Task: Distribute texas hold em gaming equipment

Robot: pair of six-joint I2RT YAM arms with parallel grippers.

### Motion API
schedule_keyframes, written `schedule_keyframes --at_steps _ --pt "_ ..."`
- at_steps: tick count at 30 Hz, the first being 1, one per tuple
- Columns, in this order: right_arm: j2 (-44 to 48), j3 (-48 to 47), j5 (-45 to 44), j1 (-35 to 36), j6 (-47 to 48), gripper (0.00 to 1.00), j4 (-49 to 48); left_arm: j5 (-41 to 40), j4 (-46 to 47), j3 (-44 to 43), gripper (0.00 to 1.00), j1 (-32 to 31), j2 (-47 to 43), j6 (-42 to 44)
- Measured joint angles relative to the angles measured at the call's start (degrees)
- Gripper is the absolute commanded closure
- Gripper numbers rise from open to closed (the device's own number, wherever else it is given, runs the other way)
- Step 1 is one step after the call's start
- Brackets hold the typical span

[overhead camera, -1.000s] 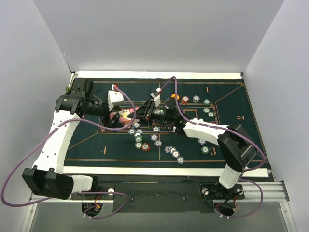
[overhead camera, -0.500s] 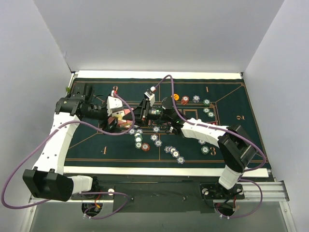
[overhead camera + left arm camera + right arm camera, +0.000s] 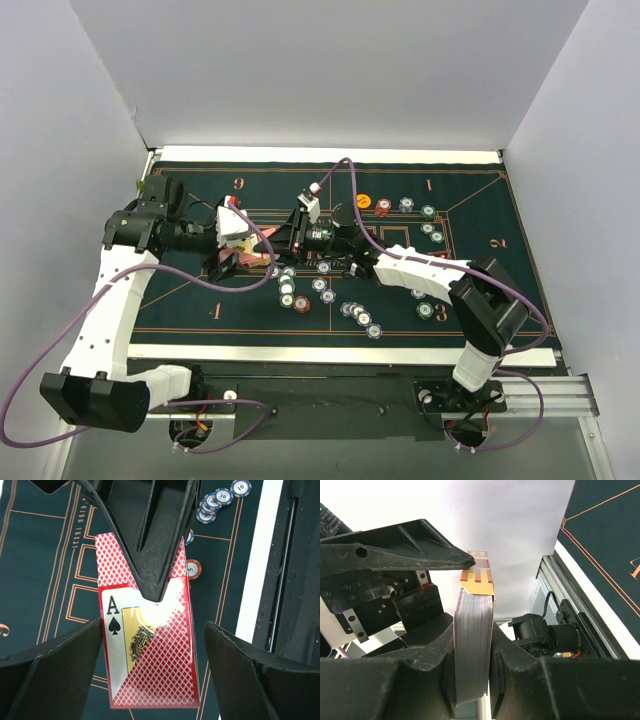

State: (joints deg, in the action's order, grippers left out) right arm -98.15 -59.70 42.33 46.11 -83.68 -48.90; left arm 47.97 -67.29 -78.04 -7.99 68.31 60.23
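Playing-card deck (image 3: 150,650) hung left of the table's centre, clamped edgewise in the right gripper (image 3: 472,642). Both arms had drifted leftward within the last second, with the left gripper (image 3: 154,627) jaws spread around the deck, so a handover looked near.

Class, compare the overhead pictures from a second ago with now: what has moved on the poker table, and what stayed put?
The right gripper, shut on the card deck, moved left toward the left gripper, whose open fingers flank the deck without touching it. The poker chips and the orange disc stayed put.
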Motion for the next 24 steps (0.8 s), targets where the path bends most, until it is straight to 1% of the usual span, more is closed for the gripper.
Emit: schedule_keyframes --at_steps 8,11,13,15,16,18,19,20,21,23,24 --pt "0.00 0.00 0.02 0.17 -0.02 1.00 0.11 -0.24 -3.56 0.00 0.06 0.15 2.86 3.10" --pt "0.00 0.00 0.00 0.35 -0.02 1.00 0.11 -0.46 -3.48 0.00 0.09 0.17 2.84 3.08" --pt "0.00 0.00 0.00 0.39 -0.04 1.00 0.11 -0.63 -3.41 0.00 0.15 0.17 2.84 3.08" --pt "0.00 0.00 0.00 0.44 -0.04 1.00 0.11 -0.61 -3.52 -0.04 0.27 0.22 2.84 3.26" --pt "0.00 0.00 0.09 0.44 -0.04 1.00 0.11 -0.68 -3.67 -0.22 0.34 0.20 2.97 3.41" --pt "0.00 0.00 0.04 0.46 0.02 1.00 -0.11 -0.68 -4.70 -1.14 0.45 0.22 3.69 3.69" --pt "0.00 0.00 -0.04 0.46 -0.02 1.00 -0.13 -0.66 -5.38 -1.62 0.48 0.22 4.11 4.04" --pt "0.00 0.00 0.00 0.48 -0.04 1.00 -0.13 -0.57 -6.05 -2.25 0.53 0.22 4.76 4.66" --pt "-0.02 0.00 -0.09 0.48 -0.07 1.00 -0.09 -0.52 -6.73 -2.84 0.54 0.22 5.44 5.18" --pt "-0.02 0.00 -0.33 0.44 -0.09 0.96 0.02 -0.22 -7.48 -3.56 0.56 0.24 6.54 6.01" --pt "-0.02 0.00 -0.44 0.42 -0.07 0.89 0.22 -0.11 -7.63 -3.65 0.57 0.28 6.84 6.32"
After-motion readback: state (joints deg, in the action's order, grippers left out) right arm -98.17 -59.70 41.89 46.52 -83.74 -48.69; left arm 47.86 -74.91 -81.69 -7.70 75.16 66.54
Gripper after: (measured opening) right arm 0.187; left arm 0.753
